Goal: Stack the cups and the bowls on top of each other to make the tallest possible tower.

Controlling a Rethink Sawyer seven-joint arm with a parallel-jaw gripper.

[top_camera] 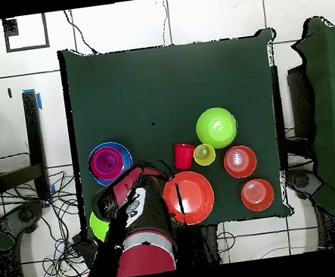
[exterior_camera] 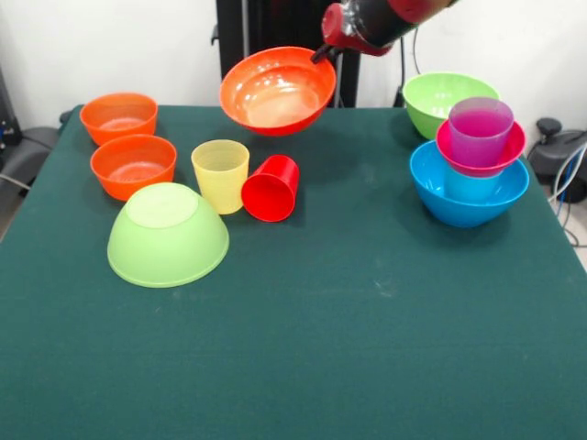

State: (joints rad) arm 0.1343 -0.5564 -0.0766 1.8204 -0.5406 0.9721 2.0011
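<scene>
End effector [exterior_camera: 323,53] pinches the rim of the glossy wide orange bowl [exterior_camera: 277,90], held tilted.

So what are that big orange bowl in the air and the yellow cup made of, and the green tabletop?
The wide orange bowl looks like glossy plastic: light glares off its inside. The yellow tumbler seems thinner plastic, slightly see-through with a duller sheen. The dark green table cover looks like matte cloth, perhaps felt, with no reflections.

The arm [top_camera: 140,224] holds the wide orange bowl [top_camera: 189,197], near the red cup [top_camera: 183,156].
</scene>
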